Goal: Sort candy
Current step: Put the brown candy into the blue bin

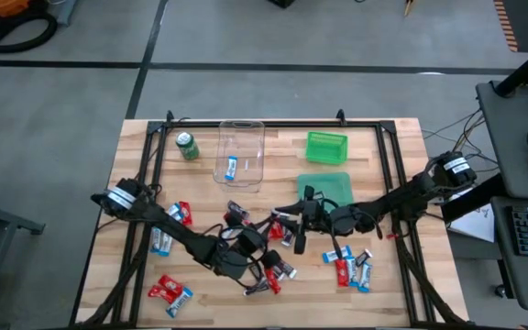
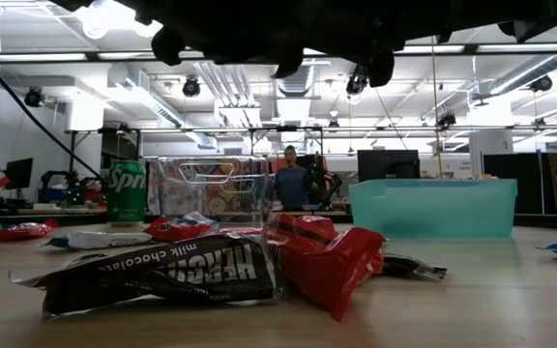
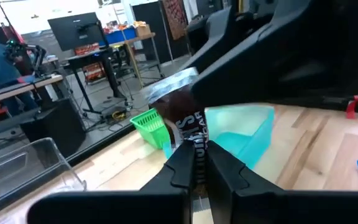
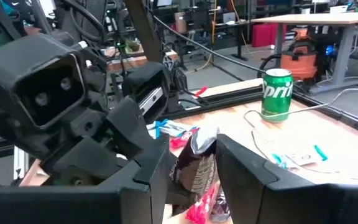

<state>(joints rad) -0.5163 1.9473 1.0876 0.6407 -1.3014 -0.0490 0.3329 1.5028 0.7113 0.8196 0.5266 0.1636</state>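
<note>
A black-and-silver candy (image 3: 188,118) is up off the table near the middle, with my left gripper (image 3: 194,169) shut on it. My right gripper (image 4: 194,155) faces it from the table's right, open, one finger on either side of the candy's (image 4: 197,163) free end; I cannot tell if they touch it. From above the two grippers meet at the table's middle, left gripper (image 1: 276,238) and right gripper (image 1: 298,234). Red, blue-and-white and black candies lie in loose heaps (image 1: 168,238) (image 1: 170,291) (image 1: 351,268) flat on the wood. My left gripper pinches the black-and-silver candy by one end (image 3: 194,152) between its two fingers. The fingers come level from the table's left and lie along the candy. The candy sticks out beyond the fingertips, its silver crimped end (image 3: 173,84) foremost, lifted clear of the table.
At the far side stand a green soda can (image 1: 187,145), a clear bin (image 1: 242,147) holding one blue candy (image 1: 231,168), a green basket (image 1: 326,147) and a teal tray (image 1: 326,188). A black candy (image 2: 162,273) and a red wrapper (image 2: 322,256) lie near the front edge. A black frame rims the table.
</note>
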